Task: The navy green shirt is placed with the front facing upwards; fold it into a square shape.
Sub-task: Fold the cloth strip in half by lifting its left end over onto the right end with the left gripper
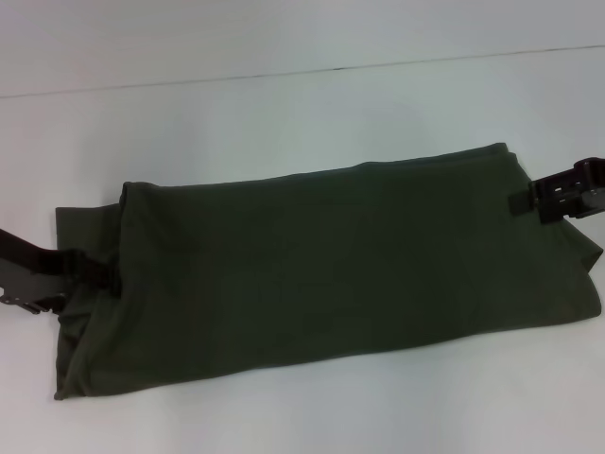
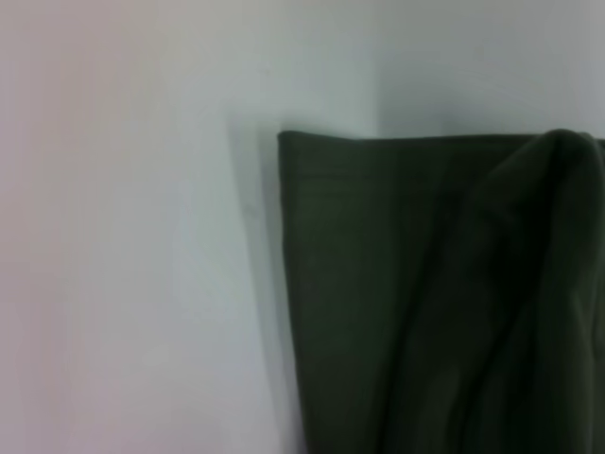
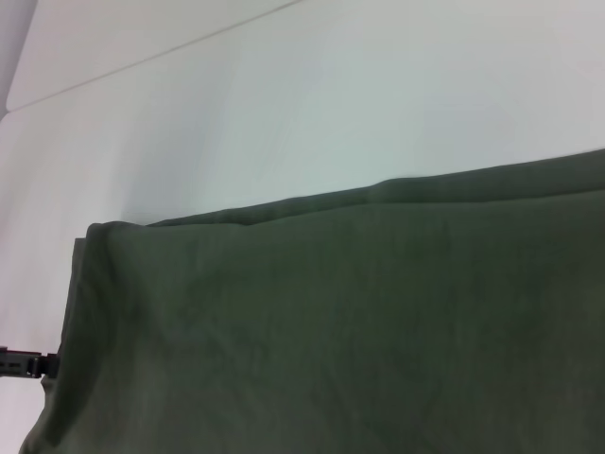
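Note:
The navy green shirt (image 1: 331, 255) lies on the white table as a long dark olive band running left to right, plain side up, with no lettering showing. My left gripper (image 1: 104, 272) rests at the band's left end, where an upper layer's edge crosses a lower flap. My right gripper (image 1: 525, 200) sits at the band's right end, near its far corner. The left wrist view shows a square corner of the shirt (image 2: 425, 303) with a soft raised fold beside it. The right wrist view looks along the shirt (image 3: 359, 331) to the left gripper (image 3: 24, 364) at its far end.
The white table (image 1: 284, 104) stretches beyond the shirt to a thin seam line (image 1: 331, 68) at the back. The shirt's right end reaches nearly to the head view's right edge.

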Available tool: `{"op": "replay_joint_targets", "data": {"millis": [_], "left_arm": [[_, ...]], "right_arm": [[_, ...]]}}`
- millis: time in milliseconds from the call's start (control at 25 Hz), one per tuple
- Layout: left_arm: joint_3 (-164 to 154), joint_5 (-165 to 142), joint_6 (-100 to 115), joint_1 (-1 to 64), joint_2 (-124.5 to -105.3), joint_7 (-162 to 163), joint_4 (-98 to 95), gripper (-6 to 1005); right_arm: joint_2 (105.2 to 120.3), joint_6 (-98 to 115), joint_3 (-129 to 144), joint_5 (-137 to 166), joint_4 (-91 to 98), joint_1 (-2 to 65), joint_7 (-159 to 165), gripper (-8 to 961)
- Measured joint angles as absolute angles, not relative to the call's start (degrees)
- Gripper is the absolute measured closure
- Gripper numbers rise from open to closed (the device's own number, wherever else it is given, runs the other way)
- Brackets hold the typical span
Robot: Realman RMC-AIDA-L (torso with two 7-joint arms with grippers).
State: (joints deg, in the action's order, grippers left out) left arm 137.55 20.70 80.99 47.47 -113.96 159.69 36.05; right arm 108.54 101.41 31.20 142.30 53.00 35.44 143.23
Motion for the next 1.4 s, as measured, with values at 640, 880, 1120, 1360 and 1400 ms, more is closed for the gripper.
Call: {"op": "replay_joint_targets", "data": {"millis": [640, 880, 1120, 1360, 1400], "left_arm": [[137.52, 20.81, 82.41, 48.58, -115.49, 159.05, 36.09, 208], [137.41, 20.82, 82.84, 49.19, -115.67, 158.74, 36.34, 222], [136.11, 20.72, 83.41, 49.05, -115.49, 158.17, 38.21, 325], [135.36, 20.9, 84.22, 49.16, -115.25, 157.7, 38.27, 566], [135.36, 20.92, 84.41, 49.18, -115.25, 157.6, 38.35, 615]], "right_arm": [[108.45, 101.52, 31.2, 142.3, 52.99, 35.36, 143.07, 221], [108.45, 101.5, 31.2, 142.3, 53.0, 35.41, 143.01, 221], [108.39, 101.51, 31.05, 142.19, 52.94, 35.37, 142.99, 222], [107.89, 102.66, 30.94, 140.55, 52.93, 35.66, 143.29, 222], [107.74, 102.91, 30.94, 140.29, 52.97, 35.7, 143.38, 222]]}}
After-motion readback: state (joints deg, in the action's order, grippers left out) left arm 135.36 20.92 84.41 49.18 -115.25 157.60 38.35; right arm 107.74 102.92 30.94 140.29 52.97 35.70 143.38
